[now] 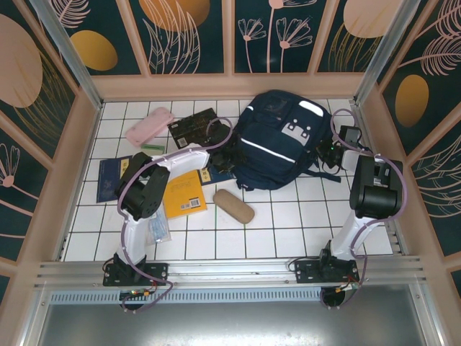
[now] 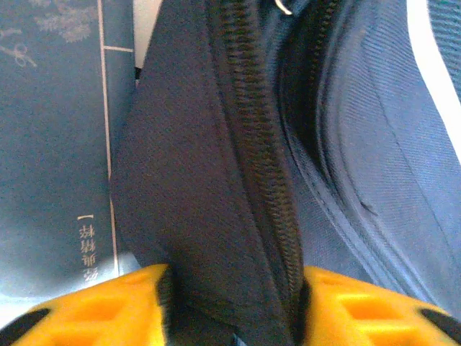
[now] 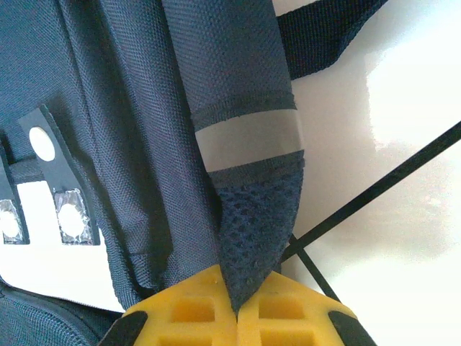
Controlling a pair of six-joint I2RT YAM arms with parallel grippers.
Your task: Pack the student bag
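Lying on white-tiled table [image 1: 288, 223]: student bag [image 1: 277, 140] | left tool [image 2: 234, 288], right tool [image 3: 236, 288] clamp it

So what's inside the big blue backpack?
You can't tell. The student bag is covered by its own fabric. Beside the zipper pinched in the left fingers, just dark cloth shows; the right fingers pinch a mesh strap.

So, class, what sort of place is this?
Probably a staged robot test booth, not a classroom: white tiled table boxed in by painted leaf-pattern panels, robot arms bolted to a metal rail.
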